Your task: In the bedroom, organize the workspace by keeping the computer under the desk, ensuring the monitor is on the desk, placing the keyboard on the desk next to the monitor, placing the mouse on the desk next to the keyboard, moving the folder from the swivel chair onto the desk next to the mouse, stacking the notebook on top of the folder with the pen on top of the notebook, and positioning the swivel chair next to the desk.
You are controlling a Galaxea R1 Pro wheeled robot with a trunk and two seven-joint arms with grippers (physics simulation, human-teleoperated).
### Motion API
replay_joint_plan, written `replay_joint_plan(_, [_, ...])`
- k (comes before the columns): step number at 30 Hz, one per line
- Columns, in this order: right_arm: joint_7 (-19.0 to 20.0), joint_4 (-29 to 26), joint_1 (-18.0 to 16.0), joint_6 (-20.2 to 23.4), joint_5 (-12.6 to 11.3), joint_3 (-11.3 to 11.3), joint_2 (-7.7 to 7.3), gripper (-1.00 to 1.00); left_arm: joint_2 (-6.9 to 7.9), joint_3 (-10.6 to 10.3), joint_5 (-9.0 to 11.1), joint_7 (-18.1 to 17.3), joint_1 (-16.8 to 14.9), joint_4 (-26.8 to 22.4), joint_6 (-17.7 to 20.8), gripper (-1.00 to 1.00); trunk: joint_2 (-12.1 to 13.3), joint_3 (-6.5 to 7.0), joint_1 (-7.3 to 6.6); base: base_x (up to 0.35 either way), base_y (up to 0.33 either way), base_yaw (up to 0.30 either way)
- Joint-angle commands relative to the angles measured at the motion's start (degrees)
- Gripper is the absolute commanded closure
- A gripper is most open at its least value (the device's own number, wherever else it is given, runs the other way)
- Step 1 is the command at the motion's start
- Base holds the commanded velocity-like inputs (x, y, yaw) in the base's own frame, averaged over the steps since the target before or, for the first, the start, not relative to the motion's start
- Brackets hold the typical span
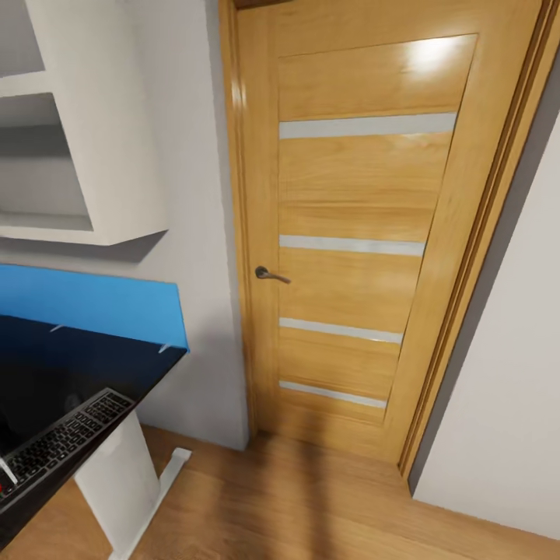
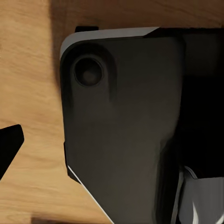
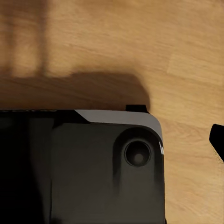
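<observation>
A closed wooden door (image 1: 354,233) with pale glass strips and a dark lever handle (image 1: 271,274) fills most of my head view, set in a white wall above a wood floor (image 1: 311,505). To its left hangs a white shelf unit (image 1: 78,132). Below that, the glossy black tabletop (image 1: 78,365) juts in on a white leg (image 1: 124,482), backed by a blue upright panel (image 1: 93,303).

The keyboard (image 1: 66,439) lies at the tabletop's near edge, running diagonally, its end close to the corner. I judge it light and stiff, with a slick, shallow body; it would be best taken across its narrow width near the middle so it does not tip, and slid rather than lifted where possible. A thin white stick at its far-left end may be the pen (image 1: 6,469), but too little shows to be sure. If so, it will roll easily and needs a pinch at mid-length.

My wrist cameras look down past my own dark base (image 2: 121,130) onto the floor. Whether my fingers are open or closed on either side, I cannot tell. I judge I am in transit, turned away from the rest of the workspace.
</observation>
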Motion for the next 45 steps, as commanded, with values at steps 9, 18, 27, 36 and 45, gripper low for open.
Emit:
replay_joint_plan(9, [0.0, 0.0, 0.0, -0.7, -0.1, 0.0, 0.01, -1.00, -0.17, -0.1, 0.0, -0.3, 0.0, -0.6, -0.8, -1.00, 0.0, -0.07, 0.00, 0.000, 0.000, 0.261])
replay_joint_plan(18, [0.0, 0.0, 0.0, -0.7, -0.1, 0.0, -0.06, -1.00, -0.62, -0.3, -0.1, -0.2, 0.0, -1.5, -10.1, -1.00, 0.0, -0.07, 0.00, 0.000, 0.000, 0.247])
replay_joint_plan(27, [0.0, -0.2, 0.0, -4.4, 0.0, 0.0, -0.13, -1.00, -0.55, 0.0, 0.0, -0.2, 0.0, -1.7, -17.0, -1.00, 0.0, -0.08, 0.00, 0.000, 0.000, 0.239])
replay_joint_plan(36, [0.0, -0.7, 0.0, -6.5, 0.2, 0.0, -0.35, -1.00, -0.39, 1.8, 0.4, -0.3, 0.0, -1.7, -20.8, -1.00, 0.0, -0.45, 0.00, 0.000, 0.000, 0.224])
replay_joint_plan(45, [0.0, -5.2, 0.0, -6.5, 0.3, 0.0, -0.63, -1.00, -0.31, 5.2, 1.1, -0.3, 0.0, -1.7, -21.2, -1.00, 0.0, -1.05, 0.00, 0.000, 0.000, 0.177])
